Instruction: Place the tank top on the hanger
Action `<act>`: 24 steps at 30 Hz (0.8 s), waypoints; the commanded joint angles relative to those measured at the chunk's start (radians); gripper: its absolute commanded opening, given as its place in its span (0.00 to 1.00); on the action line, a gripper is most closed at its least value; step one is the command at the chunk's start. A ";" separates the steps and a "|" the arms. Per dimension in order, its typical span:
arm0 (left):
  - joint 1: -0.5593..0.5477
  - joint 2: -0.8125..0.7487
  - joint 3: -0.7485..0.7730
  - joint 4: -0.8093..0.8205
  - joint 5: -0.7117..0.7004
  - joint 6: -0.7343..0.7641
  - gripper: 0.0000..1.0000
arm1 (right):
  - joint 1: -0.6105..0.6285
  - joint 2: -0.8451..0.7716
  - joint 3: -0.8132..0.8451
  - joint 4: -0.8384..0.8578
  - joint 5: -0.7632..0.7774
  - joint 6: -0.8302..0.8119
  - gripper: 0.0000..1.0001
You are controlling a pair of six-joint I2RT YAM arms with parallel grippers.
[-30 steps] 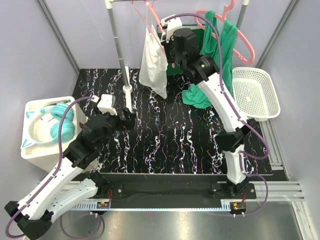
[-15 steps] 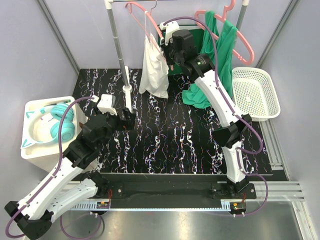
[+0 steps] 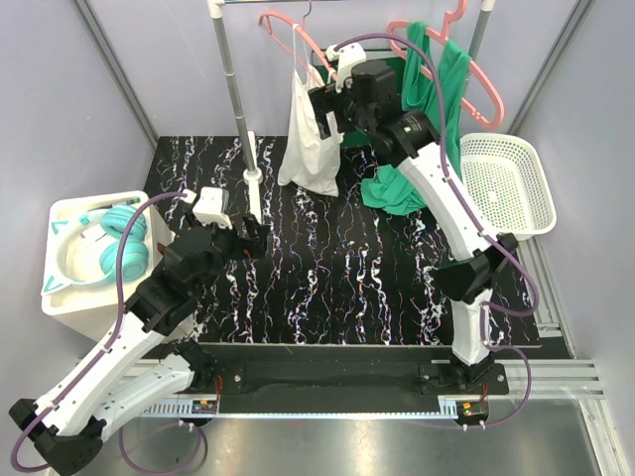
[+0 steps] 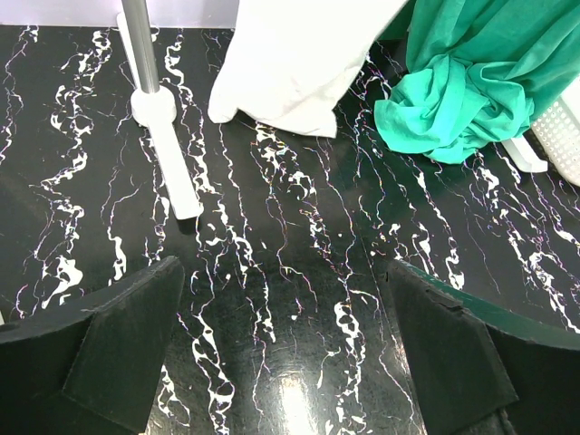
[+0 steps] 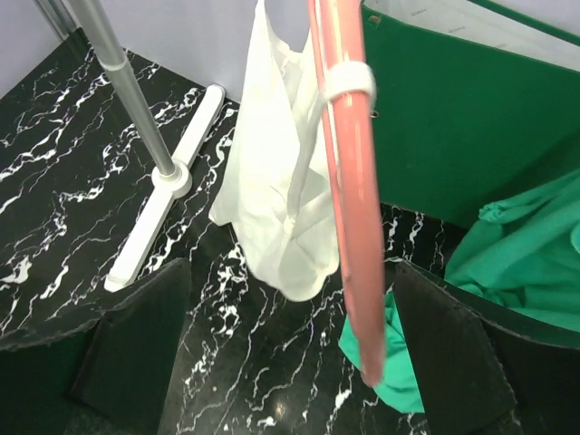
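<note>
Upper centre of top view: hanger [image 3: 281,28] hangs by rack pole [image 3: 230,69], tank top [image 3: 310,144] draped from it, both straps over it. R gripper [image 3: 327,114] just beside, fingers wide apart w/ hanger arm between, not clamped. Lower left: L gripper [image 4: 285,267] over table [image 3: 327,268], fingers apart, empty.

- White tank top [image 5: 267,199]: hangs limp by both straps looped over the hanger, body bunched narrow.
- Thin pink hanger [image 5: 349,227]: steeply tilted below the rail [image 3: 283,2].
</note>
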State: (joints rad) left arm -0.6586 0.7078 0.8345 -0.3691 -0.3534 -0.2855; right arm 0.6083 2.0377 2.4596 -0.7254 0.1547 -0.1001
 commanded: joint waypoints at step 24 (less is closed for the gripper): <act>-0.001 -0.059 -0.021 0.021 -0.110 -0.034 0.99 | -0.016 -1.103 -1.545 0.311 0.272 0.341 1.00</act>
State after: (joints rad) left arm -0.6586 0.6453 0.8169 -0.3729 -0.4446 -0.3149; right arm 0.6033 1.0103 1.0046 -0.4503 0.3374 0.1104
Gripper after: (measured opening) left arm 0.988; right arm 0.994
